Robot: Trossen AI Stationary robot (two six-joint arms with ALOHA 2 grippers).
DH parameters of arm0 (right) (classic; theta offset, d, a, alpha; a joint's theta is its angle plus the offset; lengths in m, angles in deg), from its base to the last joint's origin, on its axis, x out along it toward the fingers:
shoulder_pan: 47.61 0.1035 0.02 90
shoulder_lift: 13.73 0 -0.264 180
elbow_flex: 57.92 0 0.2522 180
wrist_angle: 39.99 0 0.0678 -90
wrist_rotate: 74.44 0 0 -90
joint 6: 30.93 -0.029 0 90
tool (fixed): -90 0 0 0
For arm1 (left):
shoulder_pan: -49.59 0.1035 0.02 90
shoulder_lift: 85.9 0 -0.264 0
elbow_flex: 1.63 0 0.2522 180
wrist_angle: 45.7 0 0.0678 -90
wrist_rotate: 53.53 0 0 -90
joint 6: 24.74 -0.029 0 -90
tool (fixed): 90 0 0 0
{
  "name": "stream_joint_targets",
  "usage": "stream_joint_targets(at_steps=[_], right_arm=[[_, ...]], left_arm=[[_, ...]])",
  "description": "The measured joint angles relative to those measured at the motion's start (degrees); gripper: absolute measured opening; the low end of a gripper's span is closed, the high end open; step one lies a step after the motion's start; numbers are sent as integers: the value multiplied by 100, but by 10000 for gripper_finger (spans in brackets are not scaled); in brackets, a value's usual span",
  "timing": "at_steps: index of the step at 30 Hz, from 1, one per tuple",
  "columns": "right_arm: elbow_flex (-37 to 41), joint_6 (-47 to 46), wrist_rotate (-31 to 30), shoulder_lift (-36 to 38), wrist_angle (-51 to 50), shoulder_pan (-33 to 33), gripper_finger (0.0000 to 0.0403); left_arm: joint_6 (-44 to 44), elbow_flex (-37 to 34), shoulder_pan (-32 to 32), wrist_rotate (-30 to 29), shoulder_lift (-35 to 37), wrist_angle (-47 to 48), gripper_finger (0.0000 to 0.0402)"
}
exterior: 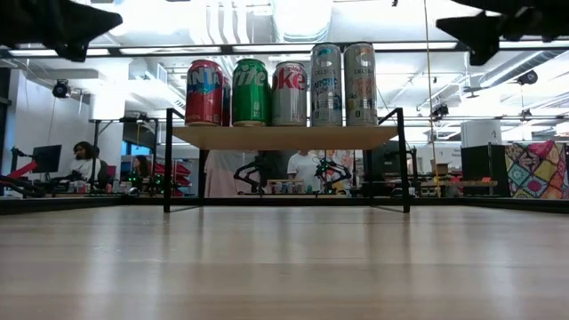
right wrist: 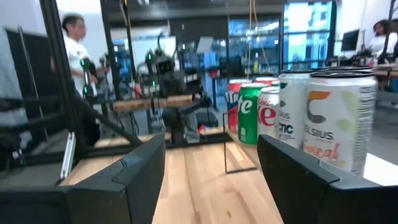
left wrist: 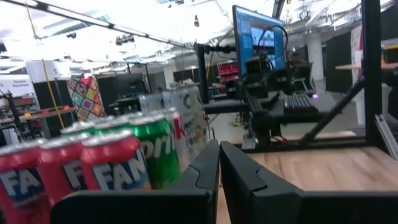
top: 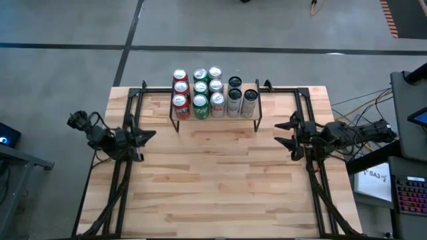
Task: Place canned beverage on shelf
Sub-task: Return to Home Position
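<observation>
The shelf stands at the table's far middle on thin black legs, its light-wood board raised off the tabletop. Several cans stand upright on it: red ones at the left, green ones, silver ones and three tall pale cans at the right. My left gripper hovers shut at the table's left edge, with nothing between its fingers. My right gripper hovers open at the right edge, also with nothing in it. Both point inward, well clear of the shelf.
The wide wooden tabletop stretches bare between the arms and toward the near edge. Black arm frames run along both sides. People, desks and monitors show in the room beyond the table.
</observation>
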Motion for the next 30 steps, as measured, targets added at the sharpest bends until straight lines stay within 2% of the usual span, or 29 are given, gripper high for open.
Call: stream_joint_targets(at_steps=[9, 13, 17, 19, 23, 25, 27, 30], right_arm=[[1066, -22, -23, 1363, 92, -4, 240], [1543, 140, -233, 1311, 446, -48, 240], [1542, 249, -630, 1232, 143, -111, 240], [1544, 395, -624, 1203, 49, -110, 240], [1544, 616, -685, 1203, -113, -111, 240], [1544, 782, -769, 1208, -219, -111, 240], [1544, 821, -755, 1192, -260, -114, 240], [1546, 770, -752, 1163, -279, -114, 240]], left_arm=[[608, -618, 1, 5, 0, -298, 0], [683, -1008, 23, -23, -2, -746, 0], [1096, -993, 49, -73, 0, -286, 0], [1099, -1009, 59, -385, 0, -294, 0], [1198, -1005, 57, -1853, -44, -154, 0], [1283, -1004, 58, -2388, -69, -144, 0], [1151, -1003, 57, -2688, -68, -117, 0], [877, -1004, 57, -2734, -72, -117, 0]])
